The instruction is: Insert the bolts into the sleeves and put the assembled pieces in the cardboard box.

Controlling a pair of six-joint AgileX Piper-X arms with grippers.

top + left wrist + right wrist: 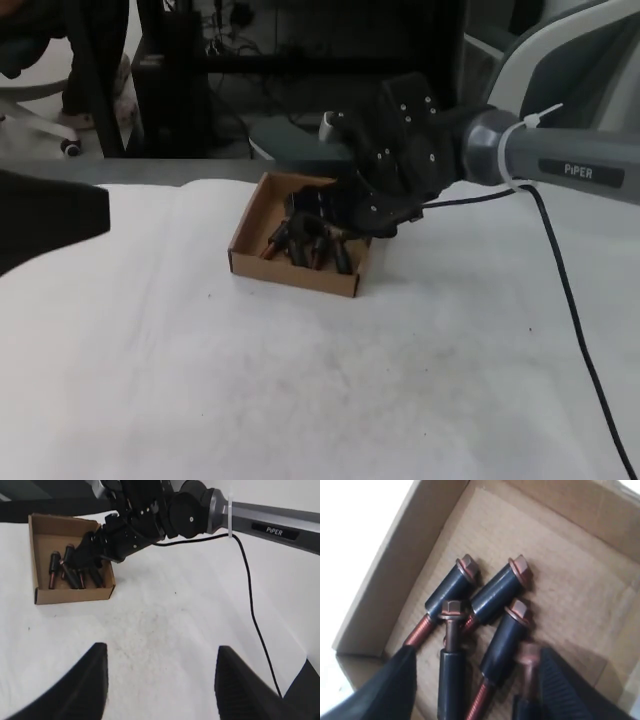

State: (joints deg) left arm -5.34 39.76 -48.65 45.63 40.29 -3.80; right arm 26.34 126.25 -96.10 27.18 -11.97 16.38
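The right gripper [476, 655] hangs spread wide and empty over the cardboard box [295, 275] at the high view's centre, apparently to drop assembled pieces [500, 592]; the left gripper [161, 650] gapes empty.

Between the right gripper's [476, 655] spread jaws, close against one finger, a blurred assembled piece [529, 656] runs off the picture's edge. So do two neighbouring pieces [454, 675] nearer the middle of the gap, and the roots of both fingers. In the high view that gripper's body covers the cardboard box's [290, 268] far corner and its own fingertips, so whether they touch any piece cannot be told. The left gripper's [161, 649] parted fingers are cut off at the edge, and the left arm [50, 215] is a blurred dark shape, cut by the high view's edge.
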